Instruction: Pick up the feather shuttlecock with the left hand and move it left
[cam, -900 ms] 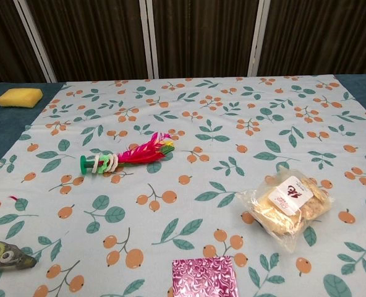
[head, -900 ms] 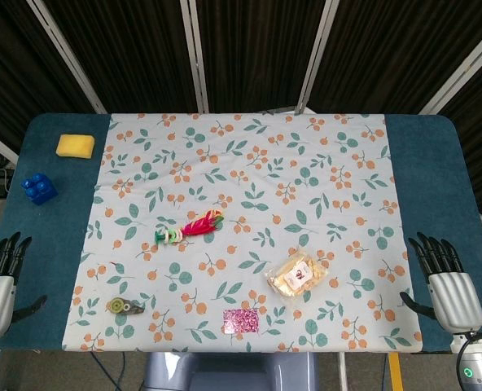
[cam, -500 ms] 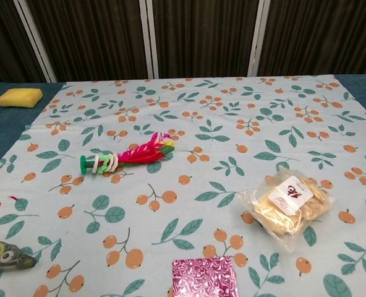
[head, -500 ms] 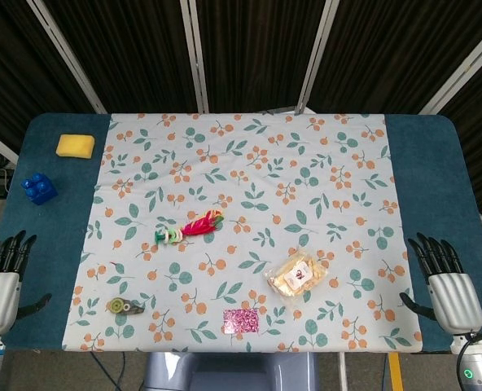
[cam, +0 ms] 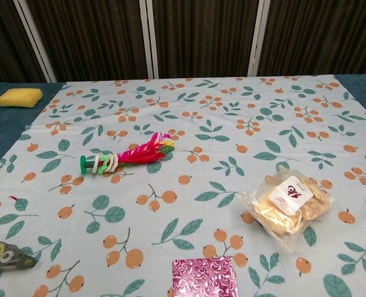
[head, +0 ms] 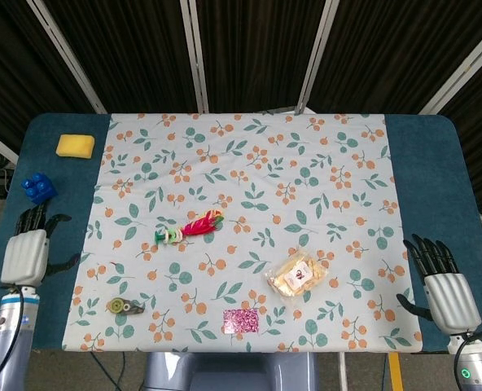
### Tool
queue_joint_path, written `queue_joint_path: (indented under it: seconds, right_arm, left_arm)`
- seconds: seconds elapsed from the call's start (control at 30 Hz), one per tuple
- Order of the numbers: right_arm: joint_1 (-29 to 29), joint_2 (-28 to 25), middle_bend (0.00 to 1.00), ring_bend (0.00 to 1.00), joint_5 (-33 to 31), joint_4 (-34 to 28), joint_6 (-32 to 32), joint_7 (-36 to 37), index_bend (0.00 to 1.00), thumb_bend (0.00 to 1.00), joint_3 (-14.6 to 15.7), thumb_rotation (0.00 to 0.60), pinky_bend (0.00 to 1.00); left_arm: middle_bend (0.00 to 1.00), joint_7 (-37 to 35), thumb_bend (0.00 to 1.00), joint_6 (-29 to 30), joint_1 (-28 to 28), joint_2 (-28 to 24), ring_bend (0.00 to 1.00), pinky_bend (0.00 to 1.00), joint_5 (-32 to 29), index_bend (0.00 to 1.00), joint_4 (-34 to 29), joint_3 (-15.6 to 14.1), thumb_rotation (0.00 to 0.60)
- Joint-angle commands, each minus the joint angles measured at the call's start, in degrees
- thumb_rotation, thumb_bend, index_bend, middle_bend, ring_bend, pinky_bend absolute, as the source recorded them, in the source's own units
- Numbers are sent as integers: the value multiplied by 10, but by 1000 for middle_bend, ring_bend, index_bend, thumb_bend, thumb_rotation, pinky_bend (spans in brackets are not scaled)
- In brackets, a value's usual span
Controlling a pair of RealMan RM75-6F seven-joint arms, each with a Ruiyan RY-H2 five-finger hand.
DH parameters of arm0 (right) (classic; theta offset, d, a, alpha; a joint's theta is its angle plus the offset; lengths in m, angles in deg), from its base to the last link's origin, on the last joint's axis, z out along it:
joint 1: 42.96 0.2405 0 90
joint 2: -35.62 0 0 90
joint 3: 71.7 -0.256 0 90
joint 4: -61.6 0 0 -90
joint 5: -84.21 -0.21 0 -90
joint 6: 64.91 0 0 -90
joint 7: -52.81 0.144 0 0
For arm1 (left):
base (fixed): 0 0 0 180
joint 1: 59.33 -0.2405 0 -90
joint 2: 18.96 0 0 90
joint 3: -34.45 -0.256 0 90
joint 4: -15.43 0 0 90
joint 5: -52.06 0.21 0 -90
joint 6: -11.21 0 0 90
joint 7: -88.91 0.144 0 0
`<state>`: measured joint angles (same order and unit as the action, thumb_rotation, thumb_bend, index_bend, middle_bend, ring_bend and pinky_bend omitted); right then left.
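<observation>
The feather shuttlecock (head: 190,227) lies flat on the patterned cloth, left of centre, its green base and white rings to the left and its pink, yellow and green feathers to the right; the chest view shows the shuttlecock (cam: 126,156) too. My left hand (head: 29,251) hovers over the blue table edge well to the left of it, fingers spread, holding nothing. My right hand (head: 444,289) is at the near right corner, fingers spread and empty. Neither hand appears in the chest view.
A yellow sponge (head: 75,146) and a blue block (head: 39,188) sit at the far left. A correction tape dispenser (head: 124,306), a shiny pink square (head: 240,320) and a bagged snack (head: 297,275) lie along the near side of the cloth (head: 322,163).
My left hand has risen from the near left corner and moved forward and inward, toward the cloth's left edge. The right hand has barely shifted. The shuttlecock has not moved.
</observation>
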<state>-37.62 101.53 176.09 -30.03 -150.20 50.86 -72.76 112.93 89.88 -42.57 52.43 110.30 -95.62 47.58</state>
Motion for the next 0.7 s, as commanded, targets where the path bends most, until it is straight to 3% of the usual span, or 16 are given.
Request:
queue_joint_path:
  seconds: [0.03,0.2,0.33,0.7]
  right_arm:
    - [0,-2,0,0,-1,-2,1,3,51,111,0,600,0]
    - [2,-6,0,0,-6,-6,7,15,51,111,0,600,0]
    - [4,-9,0,0,-11,-10,13,24,51,111,-1,600,0]
    - [8,-20,0,0,-18,-21,25,47,52,109,-1,600,0]
  left_arm:
    - [0,82,280,-41,109,98,0,0,-181,325,33,103,600]
    - [0,162,291,-19,212,199,0,0,-327,395,118,165,600]
    - [0,206,290,-4,283,270,0,0,-395,429,197,196,600]
    - [0,270,290,-15,432,409,0,0,-471,492,380,240,600]
